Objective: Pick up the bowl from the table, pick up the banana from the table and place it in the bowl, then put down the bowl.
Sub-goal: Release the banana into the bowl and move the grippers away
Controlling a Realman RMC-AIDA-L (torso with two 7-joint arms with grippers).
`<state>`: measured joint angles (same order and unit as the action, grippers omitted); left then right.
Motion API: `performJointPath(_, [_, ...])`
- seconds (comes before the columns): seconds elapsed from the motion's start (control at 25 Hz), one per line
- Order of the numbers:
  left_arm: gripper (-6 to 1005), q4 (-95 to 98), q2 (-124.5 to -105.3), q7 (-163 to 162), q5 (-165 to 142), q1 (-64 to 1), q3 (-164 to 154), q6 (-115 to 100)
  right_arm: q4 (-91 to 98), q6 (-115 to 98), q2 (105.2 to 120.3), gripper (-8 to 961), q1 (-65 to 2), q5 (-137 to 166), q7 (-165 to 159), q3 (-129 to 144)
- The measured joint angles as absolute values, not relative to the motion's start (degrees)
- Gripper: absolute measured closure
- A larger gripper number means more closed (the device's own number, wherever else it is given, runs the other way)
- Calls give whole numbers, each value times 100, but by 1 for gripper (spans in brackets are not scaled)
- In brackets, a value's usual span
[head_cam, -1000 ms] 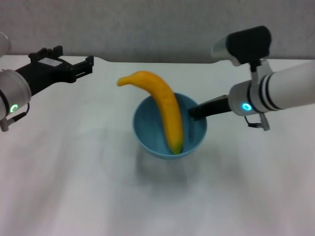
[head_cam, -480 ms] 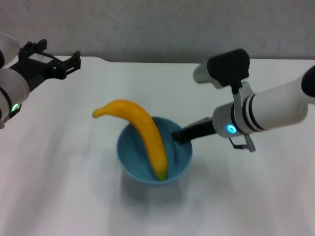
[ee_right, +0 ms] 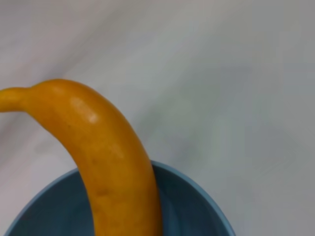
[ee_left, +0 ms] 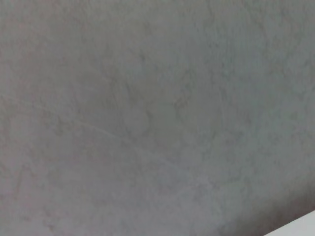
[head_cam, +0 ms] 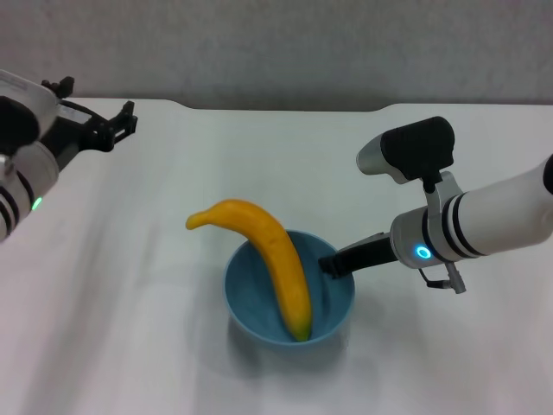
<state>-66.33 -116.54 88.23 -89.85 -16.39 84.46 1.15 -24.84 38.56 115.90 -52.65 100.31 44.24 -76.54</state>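
The light-blue bowl (head_cam: 251, 294) is in the near middle of the white table (head_cam: 121, 337). The yellow-orange banana (head_cam: 276, 259) lies in it, one end at the bottom and the stem end sticking out over the rim to the left. My right gripper (head_cam: 331, 264) is shut on the bowl's right rim. I cannot tell whether the bowl touches the table; a shadow lies close under it. The right wrist view shows the banana (ee_right: 108, 162) rising out of the bowl (ee_right: 192, 201). My left gripper (head_cam: 95, 121) is open and empty at the far left, raised near the table's far edge.
The table's far edge with its shallow notch (head_cam: 285, 109) runs in front of a grey wall (head_cam: 276, 43). The left wrist view shows that wall (ee_left: 157, 118) and a corner of the white table. Bare tabletop lies around the bowl.
My right gripper has carried the bowl with the banana nearer and lower, first leftward, then slightly back right. My left arm has drawn back to the far left.
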Motion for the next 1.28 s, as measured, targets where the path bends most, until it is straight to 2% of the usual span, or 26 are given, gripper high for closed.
performJointPath(0.44, [107,-6565,-11640,9216,-9007,-1631,7655,-1191,-2340,3838,11593,911,-5219,10027,4352,-7561])
performJointPath(1.08, [107,-6398,-11653,9218,-8996,-1623,7466,-1343,-2532,3443,11591,907,-4982,10050,4485,-7390])
performJointPath(1.28, [107,-6305,-11654,9205,-8974,-1609,7441,-1344,-3036,3306,11586,700,-4775,10072,4545,-7058])
